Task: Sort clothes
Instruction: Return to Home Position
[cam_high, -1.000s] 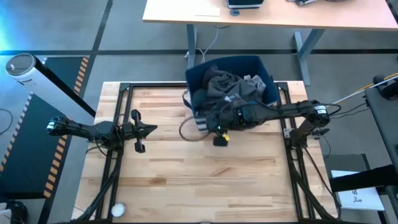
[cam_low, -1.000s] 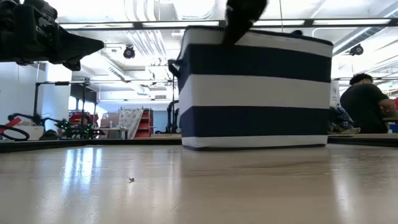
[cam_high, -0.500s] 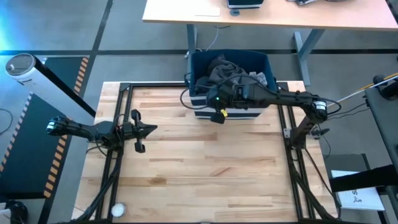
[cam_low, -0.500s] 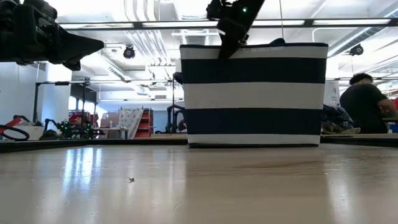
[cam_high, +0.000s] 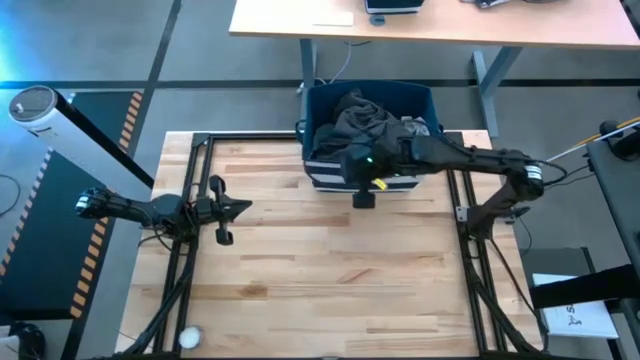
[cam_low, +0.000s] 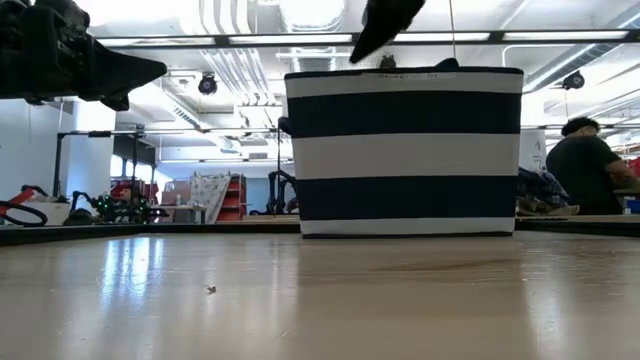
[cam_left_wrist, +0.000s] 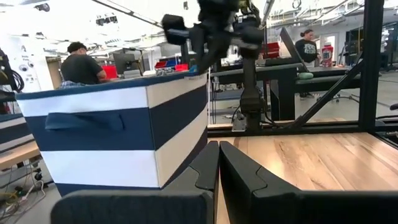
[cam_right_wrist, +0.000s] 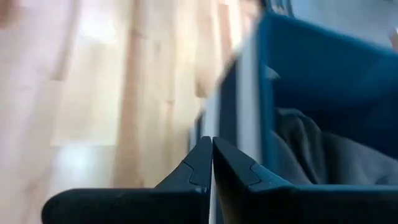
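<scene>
Dark right gripper (cam_right_wrist: 212, 149), fingers pressed together empty, hovers over the bin's (cam_high: 330, 172) front rim.

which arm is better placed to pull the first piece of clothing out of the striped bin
Right. The right gripper hangs at the bin's near rim, beside the dark charcoal garment; the left gripper waits apart at the table's left side.

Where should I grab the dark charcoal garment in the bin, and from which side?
Probably best from straight above: pinch the raised, bunched fold at the top of the dark charcoal garment. It lies heaped inside the navy bin, whose upright walls block any side approach. The right gripper, fingers shut, is over the bin's front wall.
</scene>
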